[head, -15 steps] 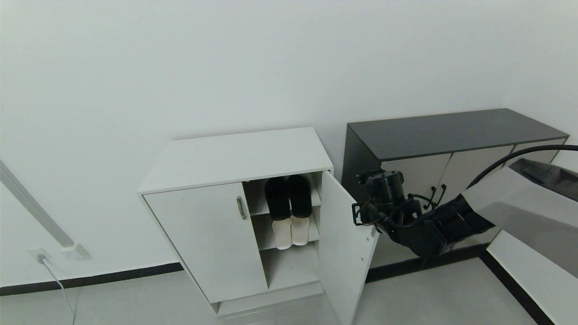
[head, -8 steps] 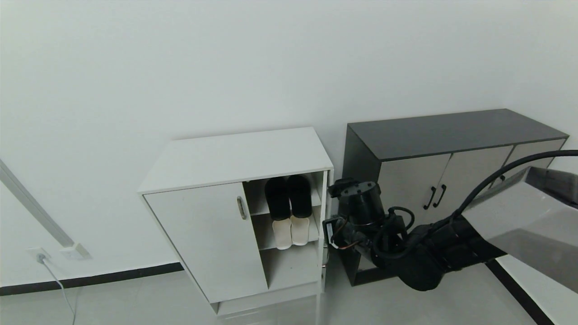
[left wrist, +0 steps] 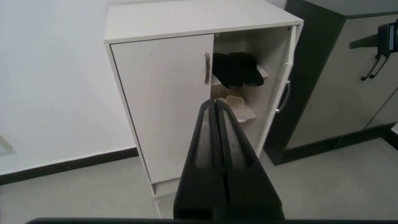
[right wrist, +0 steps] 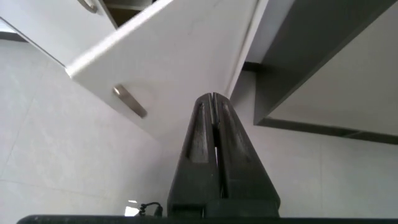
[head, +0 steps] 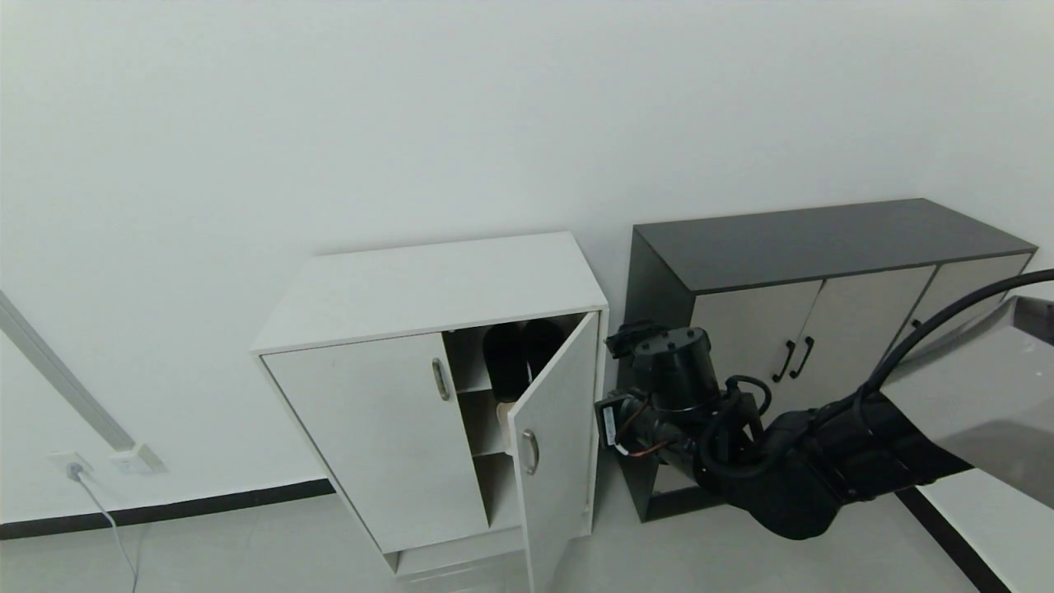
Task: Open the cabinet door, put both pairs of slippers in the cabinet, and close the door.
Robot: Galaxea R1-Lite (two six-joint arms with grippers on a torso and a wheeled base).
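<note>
The white cabinet (head: 428, 288) stands against the wall with its left door (head: 379, 436) closed. Its right door (head: 560, 436) hangs about half open, handle (head: 531, 451) facing out. Black slippers (head: 515, 354) lie on the upper shelf, and beige slippers (left wrist: 239, 107) lie on the shelf below, mostly hidden by the door in the head view. My right gripper (right wrist: 213, 99) is shut with its tips clear of the door, just right of the hinge side. Back from the cabinet front, my left gripper (left wrist: 215, 107) is shut and holds nothing.
A dark-topped sideboard (head: 823, 239) stands close to the right of the cabinet, with my right arm (head: 741, 445) in front of it. A wall socket with a cable (head: 70, 469) is low on the left. Bare floor (head: 206, 552) lies before the cabinet.
The right door has swung from wide open to about half closed. My right arm has moved left with it, now clear of its outer face.
</note>
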